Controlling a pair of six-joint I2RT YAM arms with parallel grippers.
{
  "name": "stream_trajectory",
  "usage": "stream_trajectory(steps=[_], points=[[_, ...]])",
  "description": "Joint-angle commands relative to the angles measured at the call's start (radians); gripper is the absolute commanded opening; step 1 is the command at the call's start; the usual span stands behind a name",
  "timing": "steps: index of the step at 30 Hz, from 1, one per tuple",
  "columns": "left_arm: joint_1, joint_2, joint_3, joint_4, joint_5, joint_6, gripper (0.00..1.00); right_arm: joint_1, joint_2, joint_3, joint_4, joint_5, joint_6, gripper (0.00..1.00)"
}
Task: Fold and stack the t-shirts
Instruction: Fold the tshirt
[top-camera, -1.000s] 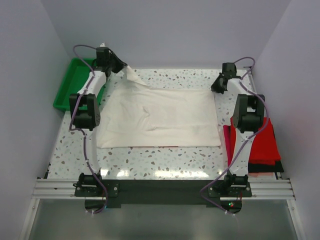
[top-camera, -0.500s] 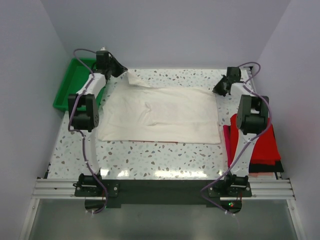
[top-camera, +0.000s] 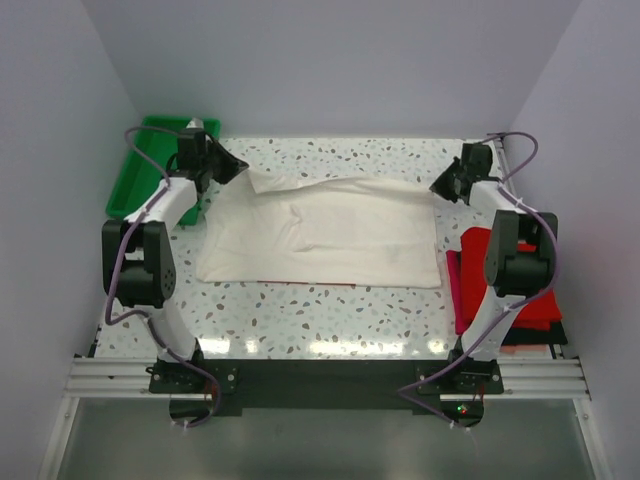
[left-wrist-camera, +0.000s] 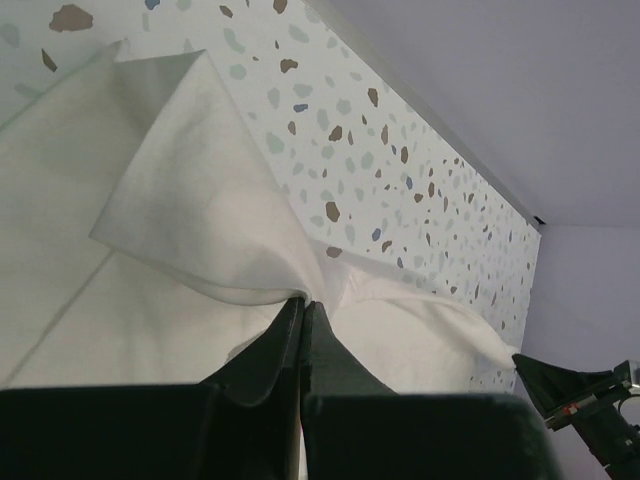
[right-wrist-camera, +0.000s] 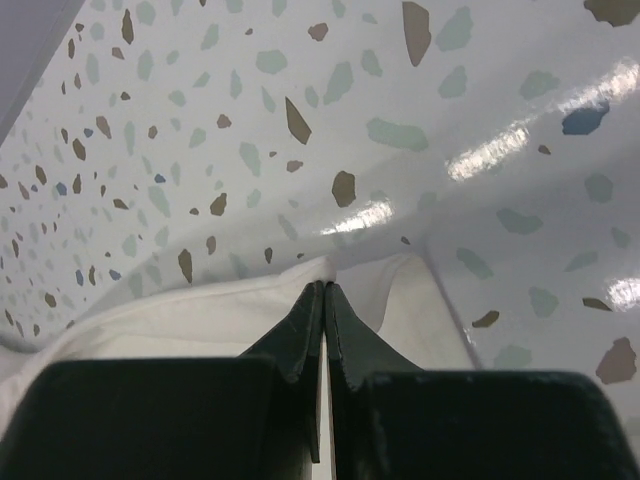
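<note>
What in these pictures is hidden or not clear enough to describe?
- Red shirts, top view: the right arm covers most of the pile, so their number is unclear.
- Black cloth under them, top view: only a thin edge shows.
- Green tray, top view: the left arm and its cable hide part of the inside.
- White shirt, all views: no print is visible on it.

At 4 o'clock the right arm (top-camera: 520, 252) covers much of the red t-shirts (top-camera: 541, 306); the black t-shirt (top-camera: 536, 339) beneath shows only an edge. At 10 o'clock we lose part of the green tray (top-camera: 124, 198) behind the left arm (top-camera: 168, 203).
</note>
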Motion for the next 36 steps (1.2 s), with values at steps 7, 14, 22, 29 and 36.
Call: stream_trajectory(steps=[7, 14, 22, 29, 36], points=[[-0.012, -0.292, -0.281, 0.075, -0.029, -0.098, 0.00, -0.004, -0.192, -0.164, 0.040, 0.077, 0.023, 0.00], [-0.012, -0.436, -0.439, 0.109, -0.029, -0.122, 0.00, -0.007, -0.284, -0.259, 0.028, 0.117, 0.040, 0.00], [-0.011, -0.589, -0.550, 0.092, -0.043, -0.131, 0.00, -0.012, -0.338, -0.347, 0.040, 0.106, 0.046, 0.00], [-0.011, -0.666, -0.577, 0.011, -0.064, -0.108, 0.00, -0.012, -0.406, -0.391, 0.039, 0.101, 0.048, 0.00], [-0.009, -0.740, -0.665, 0.002, -0.069, -0.098, 0.00, -0.012, -0.449, -0.460, 0.051, 0.101, 0.049, 0.00]])
